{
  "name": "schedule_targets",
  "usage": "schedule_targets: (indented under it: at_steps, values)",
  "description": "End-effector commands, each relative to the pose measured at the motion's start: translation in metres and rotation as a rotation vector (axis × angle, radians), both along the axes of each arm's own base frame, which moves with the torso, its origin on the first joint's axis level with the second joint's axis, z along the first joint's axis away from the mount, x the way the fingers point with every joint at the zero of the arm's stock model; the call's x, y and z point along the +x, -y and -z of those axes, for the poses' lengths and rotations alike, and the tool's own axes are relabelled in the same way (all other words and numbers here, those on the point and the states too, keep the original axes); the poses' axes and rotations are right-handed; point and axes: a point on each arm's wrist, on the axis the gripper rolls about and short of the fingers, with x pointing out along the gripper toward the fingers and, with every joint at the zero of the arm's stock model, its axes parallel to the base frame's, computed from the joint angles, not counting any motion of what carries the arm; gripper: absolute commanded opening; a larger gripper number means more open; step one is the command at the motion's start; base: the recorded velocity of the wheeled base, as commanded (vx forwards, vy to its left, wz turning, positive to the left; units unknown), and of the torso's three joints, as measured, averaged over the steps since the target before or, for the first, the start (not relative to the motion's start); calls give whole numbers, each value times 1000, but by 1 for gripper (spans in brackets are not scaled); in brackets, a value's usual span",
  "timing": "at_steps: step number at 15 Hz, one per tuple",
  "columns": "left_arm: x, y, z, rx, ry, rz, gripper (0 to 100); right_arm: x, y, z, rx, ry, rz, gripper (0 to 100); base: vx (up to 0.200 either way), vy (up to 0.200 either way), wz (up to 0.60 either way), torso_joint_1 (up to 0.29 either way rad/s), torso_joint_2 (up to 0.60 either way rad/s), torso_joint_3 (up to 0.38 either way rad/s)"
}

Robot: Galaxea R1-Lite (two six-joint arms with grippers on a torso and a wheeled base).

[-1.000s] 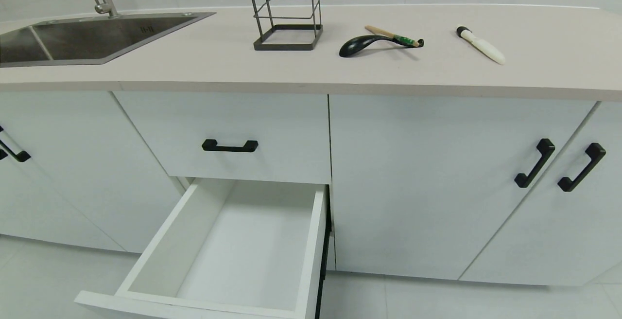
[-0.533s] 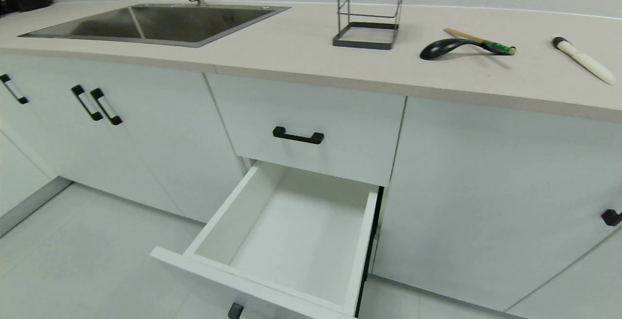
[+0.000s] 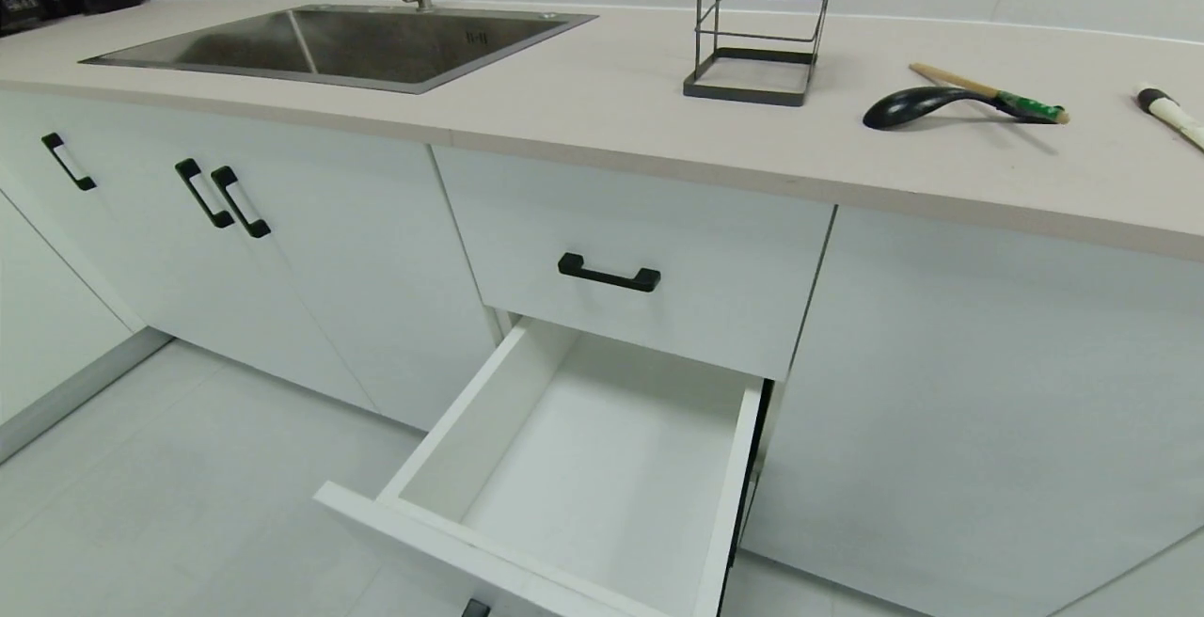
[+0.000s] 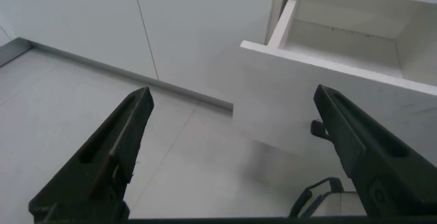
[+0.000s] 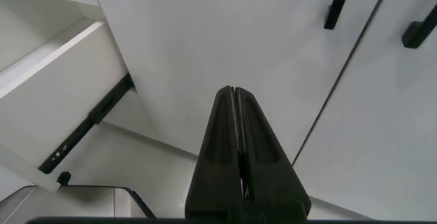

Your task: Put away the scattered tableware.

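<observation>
On the beige counter lie a black spoon, a wooden chopstick with a green band resting across its handle, and a white knife with a black end at the far right edge. An empty white drawer stands pulled out below a closed drawer. My left gripper is open, held low over the floor in front of that open drawer. My right gripper is shut with nothing in it, facing the white cabinet door beside the drawer.
A dark wire rack stands on the counter left of the spoon. A steel sink with a tap is set in the counter's left part. Closed cabinet doors with black handles line the left; grey floor lies below.
The whole head view has swung, so the counter things now sit farther right and the sink and left cabinets show more. The tableware itself has not moved.
</observation>
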Motion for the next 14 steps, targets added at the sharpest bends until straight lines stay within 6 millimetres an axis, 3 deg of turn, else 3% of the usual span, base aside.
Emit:
schedule_targets:
  at_steps: [1,14]
  values:
    - [0,0,0,0,1,-1,100,0,0,0,-1,0,0,0,200,0,0,7,-2,7]
    - [0,0,0,-2,1,-1,100,0,0,0,-7,0,-6,0,0,0,0,17,-24,-3]
